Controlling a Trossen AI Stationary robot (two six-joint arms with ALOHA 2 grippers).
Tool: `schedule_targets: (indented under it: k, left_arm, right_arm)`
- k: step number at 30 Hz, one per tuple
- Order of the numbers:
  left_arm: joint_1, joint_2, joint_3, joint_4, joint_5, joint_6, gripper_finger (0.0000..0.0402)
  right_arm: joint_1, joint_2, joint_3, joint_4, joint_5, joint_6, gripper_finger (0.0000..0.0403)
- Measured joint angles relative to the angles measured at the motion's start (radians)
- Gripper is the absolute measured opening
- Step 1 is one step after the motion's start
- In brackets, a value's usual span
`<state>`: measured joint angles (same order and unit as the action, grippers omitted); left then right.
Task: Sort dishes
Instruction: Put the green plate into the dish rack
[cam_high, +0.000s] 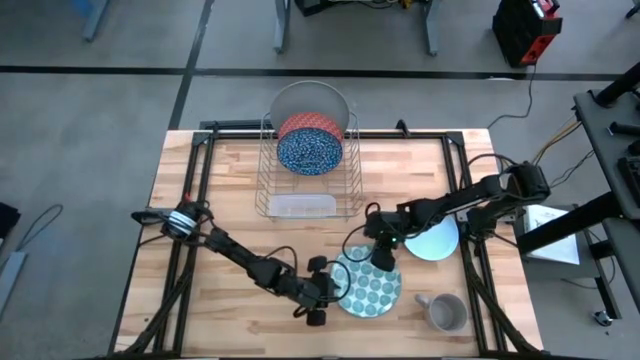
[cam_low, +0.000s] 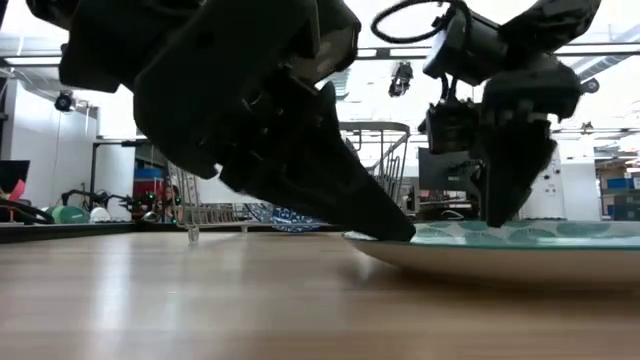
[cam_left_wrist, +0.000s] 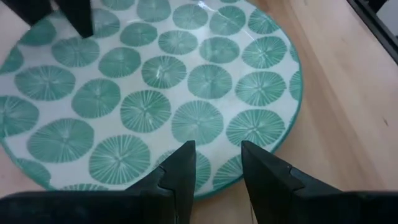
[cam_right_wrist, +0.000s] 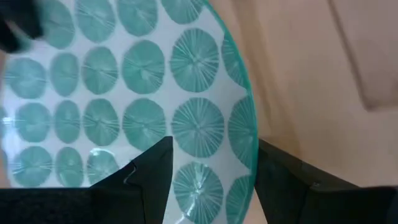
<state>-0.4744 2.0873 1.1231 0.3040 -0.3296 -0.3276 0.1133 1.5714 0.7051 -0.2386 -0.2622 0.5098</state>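
A white plate with green round patterns (cam_high: 372, 288) lies flat on the table near its front edge. My left gripper (cam_left_wrist: 214, 155) stands open at the plate's left rim, both fingers over the plate. My right gripper (cam_right_wrist: 214, 162) is open at the plate's far rim, one finger over the plate and one outside it. A large grey plate (cam_high: 312, 100), a red patterned plate (cam_high: 310, 125) and a blue speckled plate (cam_high: 310, 152) stand on edge in the wire rack (cam_high: 268, 175). A light-blue plate (cam_high: 438, 242) lies flat on the table at the right. My left gripper comes slanting down from the table's left, and a fingertip (cam_low: 398, 232) meets the green plate's left rim (cam_low: 420, 243) in the low view. Nothing is between the fingers. My right gripper points down astride the plate's far rim (cam_right_wrist: 252, 155); whether it touches, I cannot tell.
A grey handled mug (cam_high: 447, 312) stands right of the green plate, near the front edge. The rack takes up the table's far middle. Bare wood lies at the left and between the rack and the plate.
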Motion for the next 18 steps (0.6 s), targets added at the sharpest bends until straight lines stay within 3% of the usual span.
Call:
schedule_targets:
  k: [8,12,18]
  left_arm:
    - [-0.001,0.002,-0.048,-0.002,-0.029,-0.084,0.0117]
    - [-0.002,0.001,-0.050,0.000,-0.050,-0.087,0.0117]
    - [-0.002,0.000,-0.051,0.007,-0.079,-0.089,0.0117]
  right_arm:
    - [0.001,0.016,-0.001,0.200,-0.147,0.041,0.0182]
    - [-0.001,0.015,-0.001,0.258,-0.168,0.074,0.0171]
    - [0.004,0.015,-0.001,0.262,-0.147,0.061,0.0107]
